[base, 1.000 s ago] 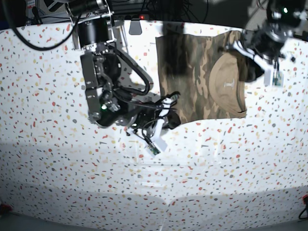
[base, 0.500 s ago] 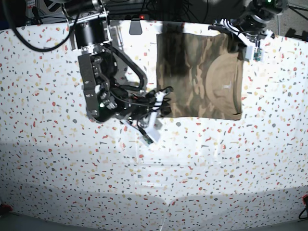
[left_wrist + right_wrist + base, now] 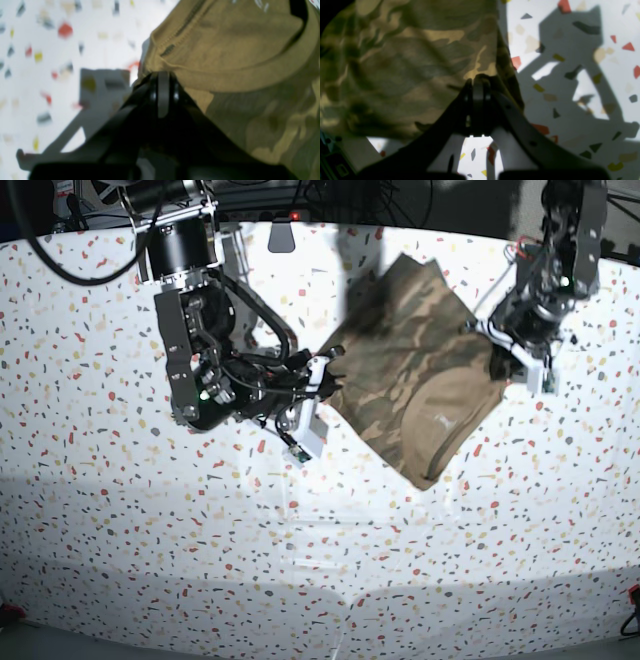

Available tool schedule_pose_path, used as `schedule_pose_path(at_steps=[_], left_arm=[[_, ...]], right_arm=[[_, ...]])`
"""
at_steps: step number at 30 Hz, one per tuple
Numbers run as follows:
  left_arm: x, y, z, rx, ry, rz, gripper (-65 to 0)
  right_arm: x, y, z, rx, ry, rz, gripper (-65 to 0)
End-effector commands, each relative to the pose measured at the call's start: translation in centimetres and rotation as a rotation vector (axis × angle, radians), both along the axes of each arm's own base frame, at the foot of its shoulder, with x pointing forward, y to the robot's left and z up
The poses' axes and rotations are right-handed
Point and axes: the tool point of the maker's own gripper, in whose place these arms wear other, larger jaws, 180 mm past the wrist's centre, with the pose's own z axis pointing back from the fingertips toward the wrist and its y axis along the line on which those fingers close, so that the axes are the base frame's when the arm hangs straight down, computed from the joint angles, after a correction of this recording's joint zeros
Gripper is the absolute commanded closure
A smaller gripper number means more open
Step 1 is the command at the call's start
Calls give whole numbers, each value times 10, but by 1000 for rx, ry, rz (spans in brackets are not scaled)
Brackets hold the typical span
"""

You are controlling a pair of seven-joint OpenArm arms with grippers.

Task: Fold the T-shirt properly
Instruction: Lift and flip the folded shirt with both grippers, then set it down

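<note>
Left tool (image 3: 163, 75) pinching T-shirt (image 3: 415, 375) near tan collar, right tool (image 3: 480, 81) pinching camouflage edge, terrazzo table (image 3: 150, 560)

T-shirt (image 3: 420, 380) label illegible, table (image 3: 37, 50) blurred

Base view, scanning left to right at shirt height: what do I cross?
Speckled table → right gripper, shut on the shirt's edge → the T-shirt, held up between both arms → left gripper, shut on its tan neck side → bare table again.
</note>
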Motion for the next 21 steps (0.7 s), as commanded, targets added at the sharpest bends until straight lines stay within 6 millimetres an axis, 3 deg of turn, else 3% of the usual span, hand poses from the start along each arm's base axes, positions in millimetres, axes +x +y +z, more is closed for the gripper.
schedule_pose_path(at_steps=[1,11,17,21], left_arm=[[5,9,-3,36,29,1,0],[83,-3,51,-4,-154,-57,0],[106,-17,74,-31,-217,-87,0],[111,-12,84,-5,-217,-98,0]], right_arm=[[9,1,11,3,-40,8,0],[-10,10,12,36,-40,12,0],[-41,34,17,128,-19,12,0],[-43,36,24,134,-70,-9,0]])
